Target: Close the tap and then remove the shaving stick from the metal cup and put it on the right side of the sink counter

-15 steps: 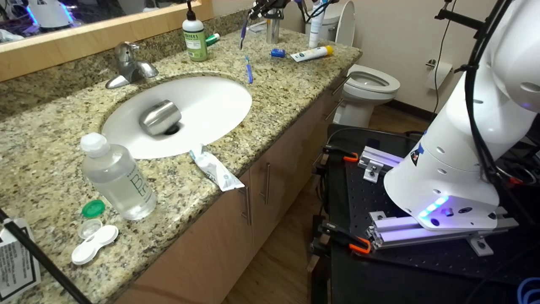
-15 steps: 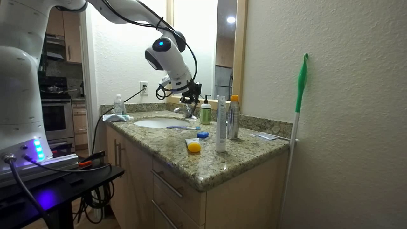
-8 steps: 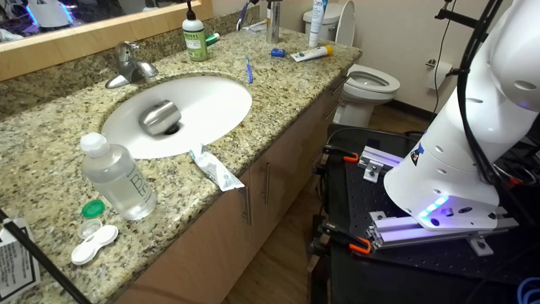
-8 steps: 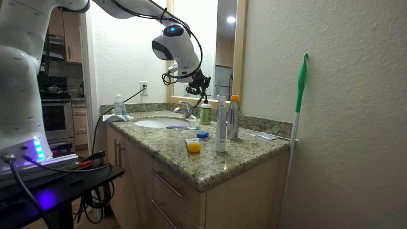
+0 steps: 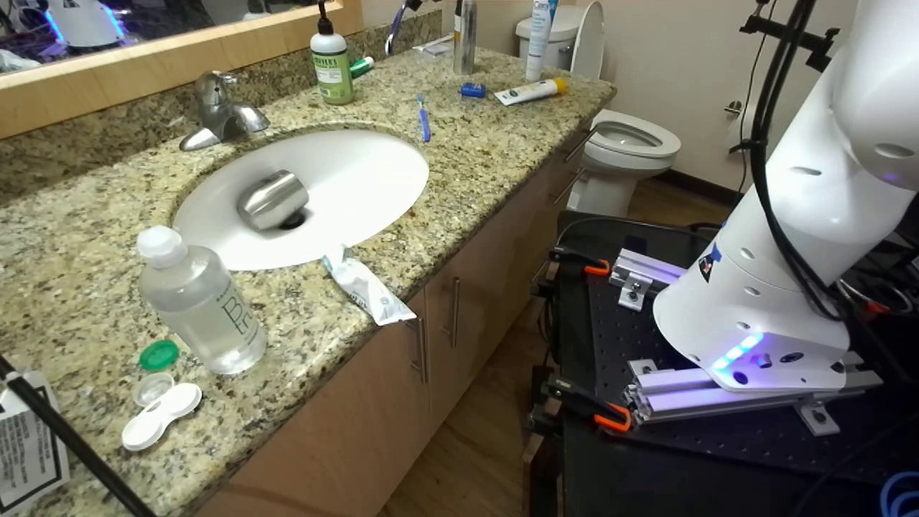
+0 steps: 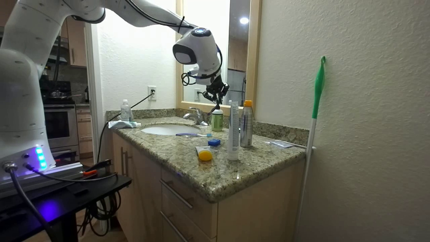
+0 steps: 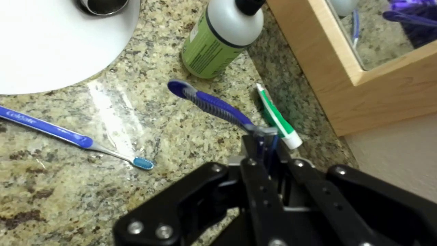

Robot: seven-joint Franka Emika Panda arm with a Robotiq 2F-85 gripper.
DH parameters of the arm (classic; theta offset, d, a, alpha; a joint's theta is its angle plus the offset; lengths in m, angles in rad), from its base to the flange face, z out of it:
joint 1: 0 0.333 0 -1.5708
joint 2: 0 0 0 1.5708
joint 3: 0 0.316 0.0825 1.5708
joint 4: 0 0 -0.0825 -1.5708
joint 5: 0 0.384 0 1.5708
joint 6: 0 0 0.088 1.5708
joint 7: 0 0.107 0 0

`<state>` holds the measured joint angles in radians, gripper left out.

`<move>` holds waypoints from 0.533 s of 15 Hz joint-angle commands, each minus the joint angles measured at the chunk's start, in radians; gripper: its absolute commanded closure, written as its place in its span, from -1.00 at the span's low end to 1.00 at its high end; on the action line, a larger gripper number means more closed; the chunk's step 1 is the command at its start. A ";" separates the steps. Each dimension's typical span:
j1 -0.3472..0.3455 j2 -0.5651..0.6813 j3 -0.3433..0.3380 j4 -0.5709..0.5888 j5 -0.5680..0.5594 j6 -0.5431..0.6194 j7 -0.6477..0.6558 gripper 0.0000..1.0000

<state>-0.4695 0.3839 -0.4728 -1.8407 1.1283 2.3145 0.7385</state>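
Just beyond the speckled granite sink counter (image 5: 474,165) stands a toilet (image 5: 623,164).

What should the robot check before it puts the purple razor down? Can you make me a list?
1. Purple razor gripped by the hand: ok, shut on one end of it.
2. Steel cup away from the razor: ok, it lies on its side in the basin.
3. Tap closed: looks ok, no running water shows.
4. Green-labelled pump bottle not touched by the razor: ok, a gap shows between them in an exterior view.
5. Razor resting on the granite counter: not ok yet, it hangs in the air.
6. How far it must be lowered: cannot tell.
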 commanded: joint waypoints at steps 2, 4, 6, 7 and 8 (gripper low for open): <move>0.003 0.030 0.031 0.024 -0.078 0.012 0.058 0.75; 0.015 0.043 0.034 0.033 -0.093 0.018 0.072 0.94; 0.003 0.106 0.022 0.091 -0.151 -0.051 0.165 0.94; -0.002 0.130 0.020 0.113 -0.172 -0.055 0.207 0.94; -0.009 0.159 0.015 0.148 -0.202 -0.063 0.256 0.94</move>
<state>-0.4423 0.4494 -0.4613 -1.7977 0.9921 2.2996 0.8813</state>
